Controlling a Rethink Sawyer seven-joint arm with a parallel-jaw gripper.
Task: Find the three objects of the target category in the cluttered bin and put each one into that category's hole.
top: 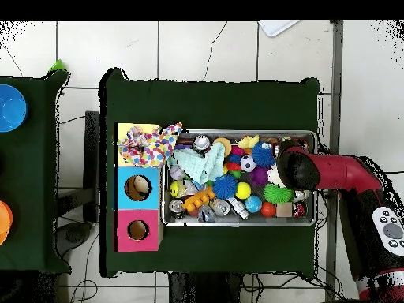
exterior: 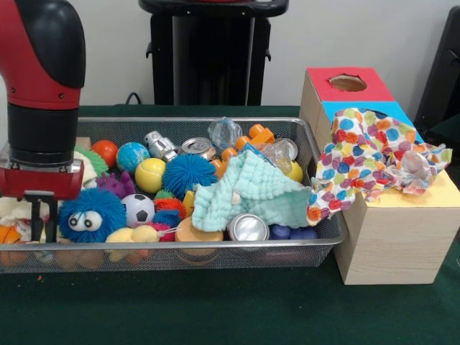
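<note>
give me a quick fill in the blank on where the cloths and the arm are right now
1. The polka-dot cloth is draped over the box with the ______ panel.
2. The mint-green cloth lies inside the ______.
3. The silver can by the bin's front wall sits just below the ______ cloth.
4. The red arm hangs over the end of the wire bin ______ from the boxes.

Missing words: yellow; wire bin; mint-green; farthest
</note>
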